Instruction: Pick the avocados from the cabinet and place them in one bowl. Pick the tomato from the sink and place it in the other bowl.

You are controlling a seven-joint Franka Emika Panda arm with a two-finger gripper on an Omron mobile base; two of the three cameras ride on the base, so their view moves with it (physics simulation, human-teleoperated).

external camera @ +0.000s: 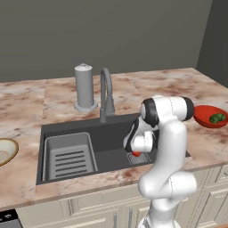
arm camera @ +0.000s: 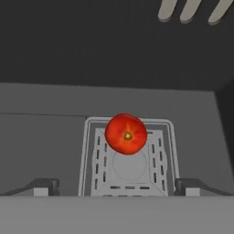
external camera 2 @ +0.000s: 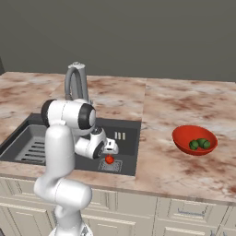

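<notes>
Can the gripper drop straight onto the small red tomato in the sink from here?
Probably yes. The open gripper hangs over the small, round red tomato, which sits on the square grey drain of the dark grey sink. Nothing lies between the fingers and it.

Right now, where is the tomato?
The tomato sits on the square drain in the sink, just ahead of the open gripper.

Left base view: the arm hides most of the tomato [external camera: 136, 153] at frame center. The cream bowl [external camera: 6, 151] is cut off by the left edge. Hand view: the drain [arm camera: 128, 157] is partly covered by the tomato [arm camera: 126, 134].
</notes>
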